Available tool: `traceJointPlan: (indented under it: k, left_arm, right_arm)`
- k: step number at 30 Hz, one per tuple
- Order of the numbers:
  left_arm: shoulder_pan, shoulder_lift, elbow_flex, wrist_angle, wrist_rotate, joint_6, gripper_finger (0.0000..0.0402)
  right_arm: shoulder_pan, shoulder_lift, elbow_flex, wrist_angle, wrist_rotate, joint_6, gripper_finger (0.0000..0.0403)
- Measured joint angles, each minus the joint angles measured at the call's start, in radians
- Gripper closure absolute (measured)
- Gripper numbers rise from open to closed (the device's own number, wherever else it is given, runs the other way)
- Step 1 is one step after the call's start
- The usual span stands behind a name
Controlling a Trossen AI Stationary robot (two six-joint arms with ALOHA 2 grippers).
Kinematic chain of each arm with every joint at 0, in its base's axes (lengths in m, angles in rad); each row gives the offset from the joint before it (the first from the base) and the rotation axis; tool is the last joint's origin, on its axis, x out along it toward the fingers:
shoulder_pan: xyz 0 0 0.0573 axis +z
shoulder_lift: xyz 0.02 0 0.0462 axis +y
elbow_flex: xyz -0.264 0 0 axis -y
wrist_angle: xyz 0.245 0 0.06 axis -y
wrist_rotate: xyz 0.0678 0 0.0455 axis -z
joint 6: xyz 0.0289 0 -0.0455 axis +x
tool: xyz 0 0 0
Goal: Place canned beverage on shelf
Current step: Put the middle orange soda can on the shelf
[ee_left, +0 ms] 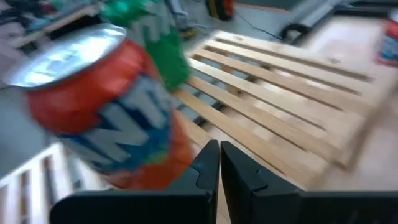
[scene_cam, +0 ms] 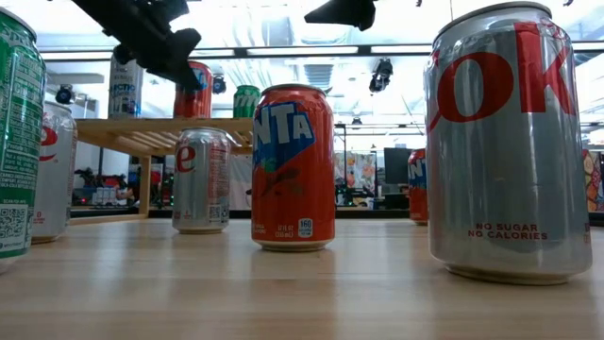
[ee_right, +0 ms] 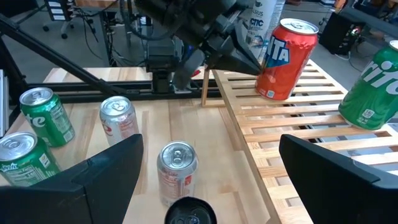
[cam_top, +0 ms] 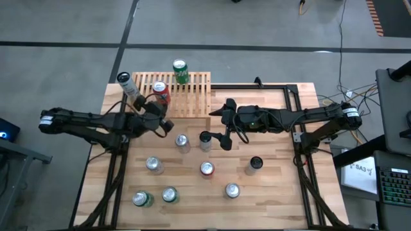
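We see the orange-red soda can (ee_right: 285, 59) standing upright on the light-wood slatted shelf (cam_top: 192, 96), a little left of its middle. Our left claw (cam_top: 168, 124) is shut and empty, just beside the can. Our right claw (cam_top: 226, 122) is wide open and empty, above the bench (cam_top: 276, 186) by the shelf's right front corner.

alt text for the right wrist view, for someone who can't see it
An orange Fanta can stands on the light-wood slatted shelf with the left gripper shut right beside it, and a green Sprite can stands further along the slats. The right gripper's open fingers frame several silver and green cans on the table.
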Motion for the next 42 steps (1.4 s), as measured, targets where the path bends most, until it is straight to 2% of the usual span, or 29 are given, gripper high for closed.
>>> traceJointPlan:
  k: [18, 27, 42]
  left_arm:
    - [0.105, 0.001, 0.0, 0.02, -0.022, 0.055, 0.0401]
    - [0.135, 0.002, 0.0, 0.066, -0.023, 0.12, 0.0401]
    - [0.183, 0.002, 0.0, 0.069, -0.023, 0.145, 0.0401]
  right_arm:
    - [0.0, 0.0, 0.0, -0.021, 0.0, -0.006, 0.0039]
    - [0.0, 0.0, 0.0, -0.022, 0.0, -0.005, 0.0039]
    - [0.0, 0.0, 0.0, -0.022, 0.0, -0.004, 0.0039]
